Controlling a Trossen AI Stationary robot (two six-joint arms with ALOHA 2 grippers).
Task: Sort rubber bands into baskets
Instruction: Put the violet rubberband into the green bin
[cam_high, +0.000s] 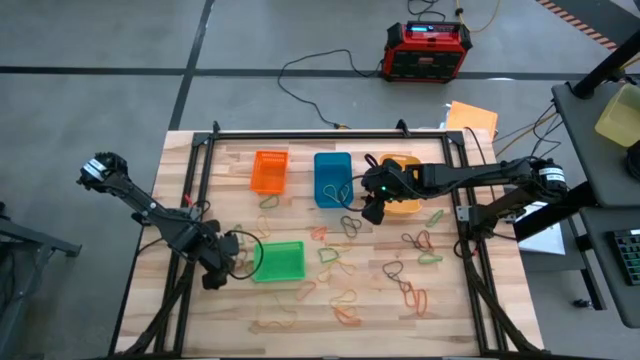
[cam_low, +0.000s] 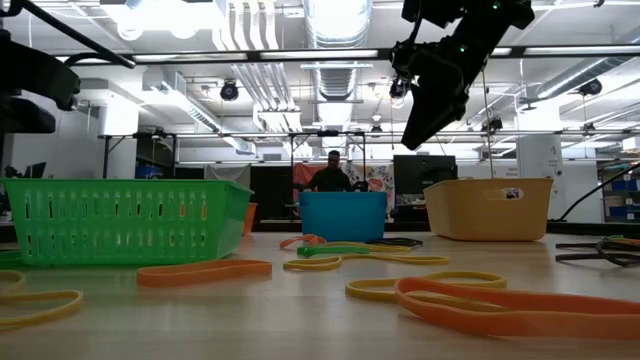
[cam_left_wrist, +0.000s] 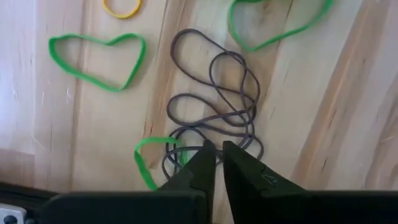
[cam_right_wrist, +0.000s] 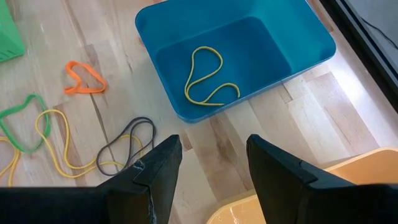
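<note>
**Sorting barely begun: most bands still loose on the tabletop**

Only one yellow band (cam_right_wrist: 208, 78) seen lying inside the blue basket (cam_high: 332, 178); contents of the orange basket (cam_high: 269, 170), the yellow-orange basket (cam_high: 402, 205) and the green basket (cam_high: 277, 261) not readable from above. Far more left than done: rubber bands (cam_high: 345, 300) in orange, green, yellow and dark brown scattered across the middle and toward the near and right edges of the tabletop (cam_high: 450, 320), with a few just beside the baskets.

Three baskets lined along the far edge, orange leftmost, blue in the middle, yellow-orange to the right; green one apart, nearer the left edge and the front.

Left gripper (cam_left_wrist: 217, 163) low beside the green basket, fingers pressed nearly together over a tangle of dark bands (cam_left_wrist: 214, 106) and a green loop; whether anything is pinched, impossible to tell. Right gripper (cam_right_wrist: 211, 165) raised between the blue and yellow-orange baskets, fingers wide apart, nothing between them.

Tabletop of pale wood planks in a black frame. Beyond the far edge, grey floor, a red-and-black box (cam_high: 428, 50) with cables. Behind, a workshop with ceiling ducts and lights, and a person (cam_low: 330, 175) standing far back.
</note>
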